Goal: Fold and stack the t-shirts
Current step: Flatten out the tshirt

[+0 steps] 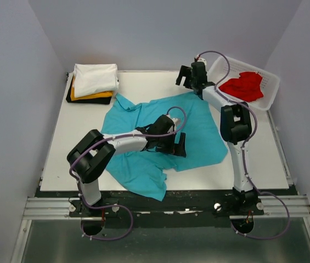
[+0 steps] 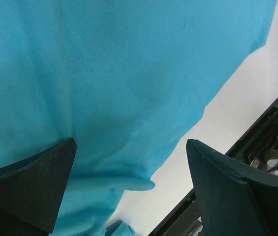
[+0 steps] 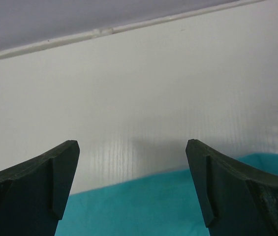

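Note:
A teal-blue t-shirt (image 1: 138,118) lies spread and rumpled across the middle of the white table (image 1: 79,130). My left gripper (image 1: 180,146) hovers open over the shirt's right half. In the left wrist view the teal cloth (image 2: 129,73) fills most of the picture, and the left gripper (image 2: 131,162) has nothing between its fingers. My right gripper (image 1: 186,78) stands open at the shirt's far edge. In the right wrist view the teal hem (image 3: 143,209) lies just below the empty right gripper (image 3: 133,147). At the back left is a folded stack: white (image 1: 95,78) over yellow-orange (image 1: 91,96) over black (image 1: 80,101). A red t-shirt (image 1: 243,86) lies crumpled in the basket.
A white lattice basket (image 1: 271,90) sits at the back right corner, close behind the right arm. Grey walls enclose the table on three sides. A metal rail (image 1: 165,205) runs along the near edge, and the left wrist view also shows that rail (image 2: 271,123).

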You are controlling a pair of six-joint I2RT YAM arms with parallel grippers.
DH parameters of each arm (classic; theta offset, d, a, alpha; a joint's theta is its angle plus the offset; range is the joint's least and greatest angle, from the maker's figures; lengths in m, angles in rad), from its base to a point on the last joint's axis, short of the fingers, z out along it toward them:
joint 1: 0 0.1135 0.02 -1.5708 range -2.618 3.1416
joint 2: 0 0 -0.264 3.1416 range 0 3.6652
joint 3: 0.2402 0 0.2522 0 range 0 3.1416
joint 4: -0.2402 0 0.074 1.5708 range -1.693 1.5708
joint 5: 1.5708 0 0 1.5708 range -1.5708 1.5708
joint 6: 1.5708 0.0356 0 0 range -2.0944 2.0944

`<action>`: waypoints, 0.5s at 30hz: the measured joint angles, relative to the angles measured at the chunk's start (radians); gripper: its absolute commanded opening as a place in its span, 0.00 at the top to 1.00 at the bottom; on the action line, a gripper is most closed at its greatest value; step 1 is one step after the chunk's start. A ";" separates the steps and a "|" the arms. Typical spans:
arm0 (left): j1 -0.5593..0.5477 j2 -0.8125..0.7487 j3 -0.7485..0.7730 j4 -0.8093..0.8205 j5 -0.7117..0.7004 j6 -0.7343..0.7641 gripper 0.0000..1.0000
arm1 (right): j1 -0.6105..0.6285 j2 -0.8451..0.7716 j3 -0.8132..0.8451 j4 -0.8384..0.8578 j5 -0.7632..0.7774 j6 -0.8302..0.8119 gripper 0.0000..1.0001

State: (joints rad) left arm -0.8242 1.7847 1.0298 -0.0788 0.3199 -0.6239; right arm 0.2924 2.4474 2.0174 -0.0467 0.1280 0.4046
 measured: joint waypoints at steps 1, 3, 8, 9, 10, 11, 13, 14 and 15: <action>0.000 0.000 0.012 -0.027 -0.004 0.000 0.01 | 0.000 -0.021 -0.024 -0.005 -0.020 -0.006 0.00; 0.000 0.000 0.032 -0.063 -0.010 0.006 0.01 | 0.000 -0.080 -0.091 -0.011 -0.056 -0.013 0.00; 0.000 -0.063 0.090 -0.134 -0.048 0.034 0.01 | 0.005 -0.370 -0.416 -0.024 -0.144 -0.003 0.00; 0.000 -0.097 0.089 -0.143 -0.064 0.039 0.02 | 0.008 -0.430 -0.471 -0.025 -0.154 0.003 0.00; 0.000 -0.135 0.084 -0.150 -0.083 0.042 0.02 | 0.010 -0.526 -0.559 -0.028 -0.169 0.014 0.00; 0.001 -0.181 0.072 -0.153 -0.107 0.043 0.01 | 0.010 -0.546 -0.575 -0.033 -0.173 0.016 0.00; 0.010 -0.285 0.034 -0.157 -0.159 0.037 0.01 | 0.014 -0.646 -0.680 -0.011 -0.177 0.034 0.00; 0.024 -0.346 -0.002 -0.157 -0.185 0.028 0.01 | 0.017 -0.697 -0.743 -0.006 -0.179 0.044 0.00; 0.042 -0.393 -0.040 -0.158 -0.208 0.015 0.01 | 0.019 -0.744 -0.809 -0.004 -0.179 0.059 0.00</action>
State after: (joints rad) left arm -0.7826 1.3914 0.9901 -0.2363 0.1116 -0.6090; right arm 0.3111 1.7035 1.2083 -0.0505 -0.0513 0.4633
